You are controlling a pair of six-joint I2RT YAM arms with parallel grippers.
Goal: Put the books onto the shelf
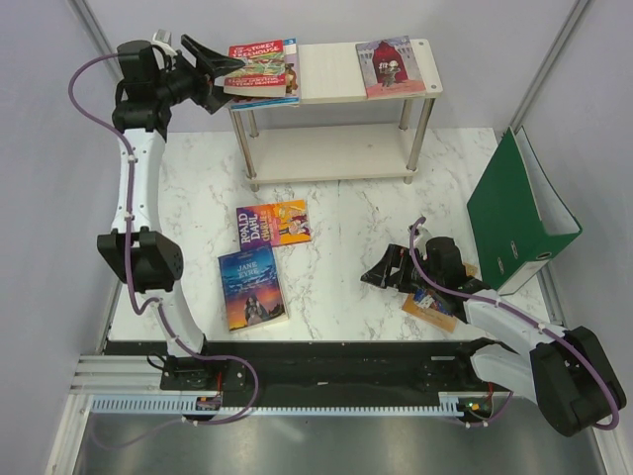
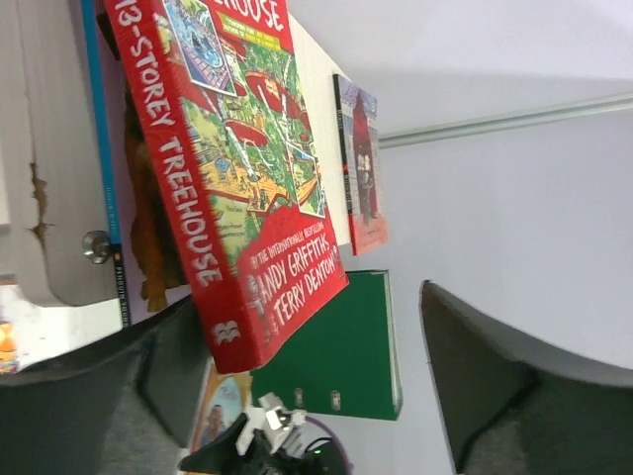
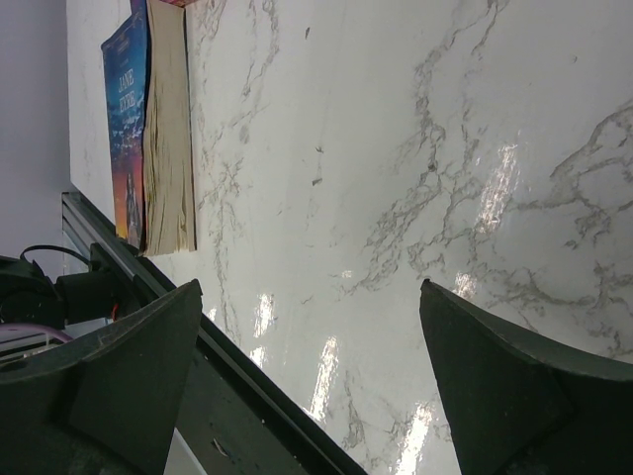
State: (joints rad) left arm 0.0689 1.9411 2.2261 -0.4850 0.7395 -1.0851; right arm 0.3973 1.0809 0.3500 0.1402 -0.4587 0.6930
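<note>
At the shelf's left end: the left pincer (image 1: 227,84) was spread wide and pinched nothing.
Fingers: one finger (image 2: 495,386) stood well clear of the red book (image 1: 259,64). The other was just beside its corner, and I could not tell if it touched.
Red book: it lay tilted, its near end raised, on a blue book (image 2: 99,129) on the top board of the shelf (image 1: 331,74). It was just right of the pincer, with its spine toward it.
Other end of the board: one more book (image 1: 389,67) lay flat there.
Books left: Roald Dahl (image 1: 273,223) and Jane Eyre (image 1: 252,287) lay flat on the table (image 1: 356,228), down in front of the shelf on the left half.
Long sides: Roald Dahl's ran left to right and Jane Eyre's ran near to far, both a bit tilted.
Nearer arm: the right pincer (image 3: 309,287) was spread wide, empty and low over the table. It looked nearer, with both books off to its left.
Left arm: it reached far up the left side, with its wrist bent right toward the shelf.
Right arm: it was folded low by a green binder (image 1: 514,213). Something tan lay under it, too hidden to name.
</note>
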